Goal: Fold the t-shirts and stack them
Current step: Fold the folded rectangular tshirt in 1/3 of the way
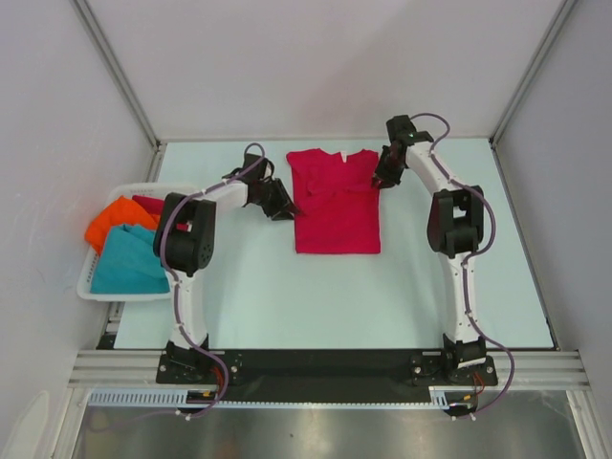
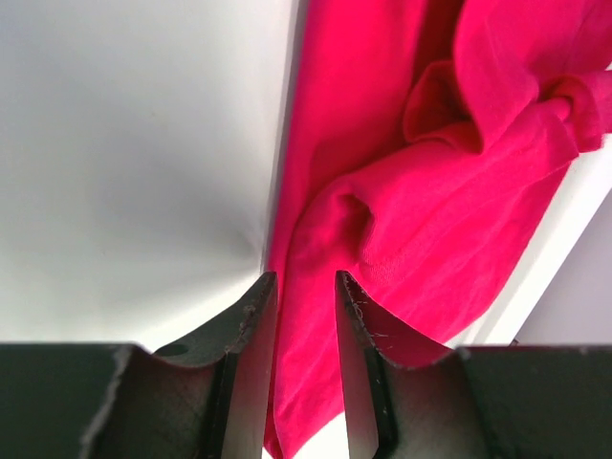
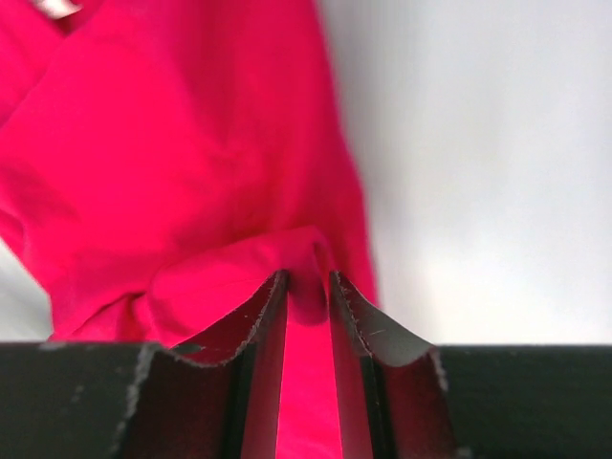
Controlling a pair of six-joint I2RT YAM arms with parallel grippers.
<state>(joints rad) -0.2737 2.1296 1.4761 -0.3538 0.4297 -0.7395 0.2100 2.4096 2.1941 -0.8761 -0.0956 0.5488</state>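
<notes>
step: side folds on crimson t-shirt, which lay on the table between both arms | left gripper: jaws stood apart, nothing held, shirt edge beneath | right gripper: narrowly parted, cloth fold between tips (grip unclear) | advice: lifting straight up should spare the folds

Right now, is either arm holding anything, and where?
Left jaws stand apart, holding nothing. A fold at the red t-shirt's right edge sits between the right jaws; grip uncertain.

A crimson t-shirt lies flat mid-table, neckline to the far side, sleeves folded inward (rumpled there). The orange t-shirt, teal t-shirt and second crimson t-shirt sit bundled in the basket.
</notes>
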